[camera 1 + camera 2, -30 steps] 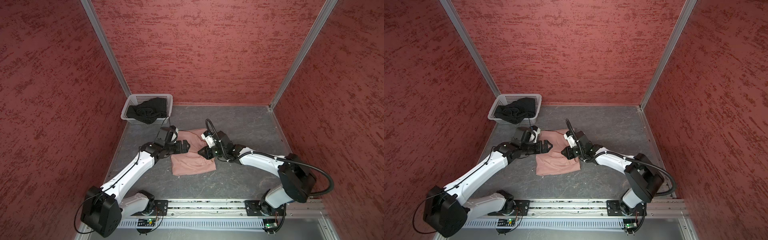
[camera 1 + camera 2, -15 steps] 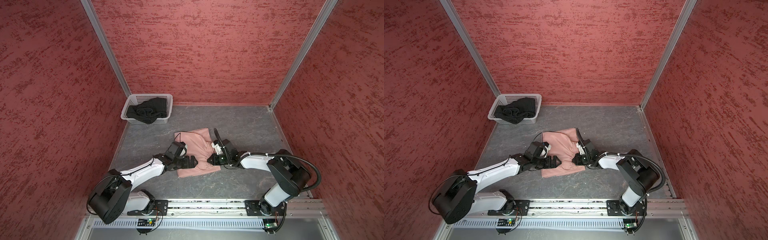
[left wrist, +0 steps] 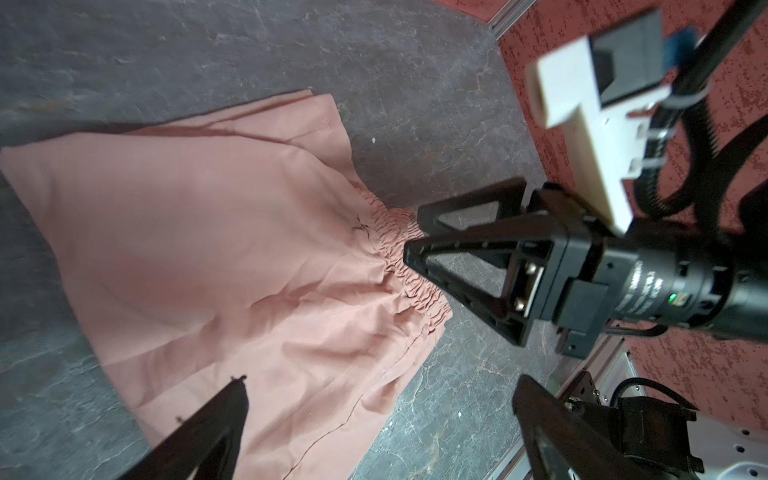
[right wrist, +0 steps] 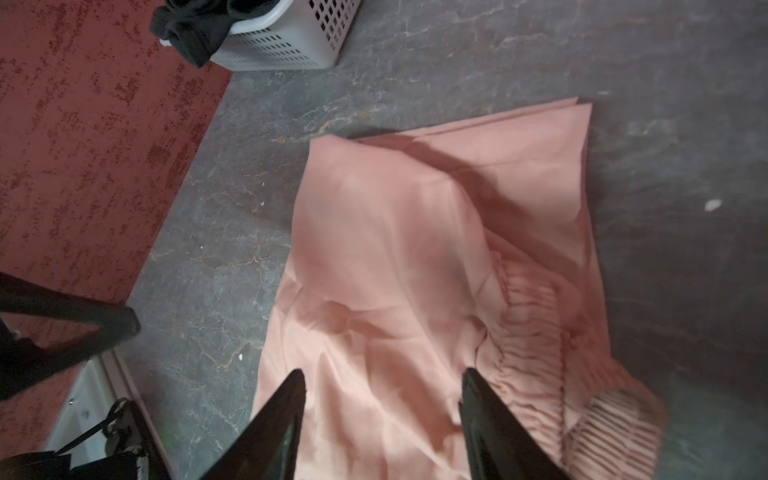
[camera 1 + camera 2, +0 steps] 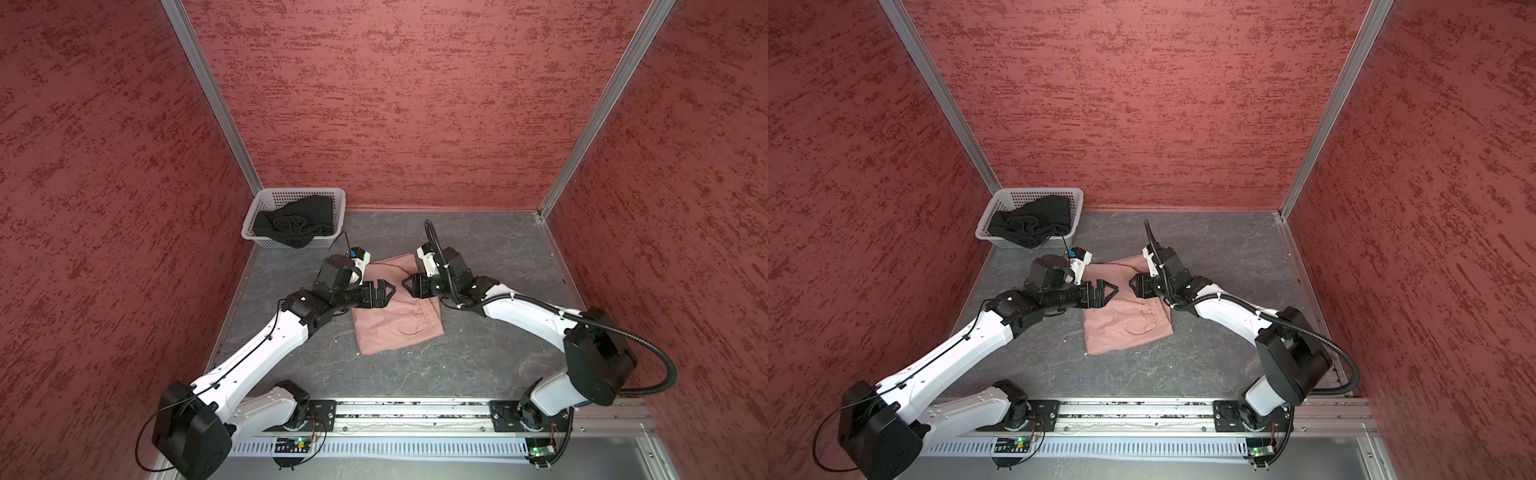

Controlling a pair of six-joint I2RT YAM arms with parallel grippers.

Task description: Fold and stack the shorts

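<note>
**Left gripper** (image 5: 390, 291): the jaws stand fully apart and clamp nothing. In the left wrist view its two fingers (image 3: 224, 419) hang over the pink shorts (image 3: 208, 249) with no cloth between them.

**Right gripper** (image 5: 405, 285): the jaws stand apart, less wide than the left pair, and hold nothing. In both top views its tips face the left gripper's tips at close range above the pink shorts. In the left wrist view the tips overlap the gathered waistband (image 3: 399, 266); contact cannot be confirmed.

**Task items:** the pink shorts lie in flat layers on the grey table (image 5: 478, 257) between the two arms, with the waistband toward the right arm. The black shorts (image 5: 295, 224) lie bunched in the white basket (image 5: 291, 192) at the far left corner.

**View differences:** only the top views show both arms whole. The left wrist view alone shows the right gripper side-on. The right wrist view shows black cloth hanging over the basket rim.
</note>
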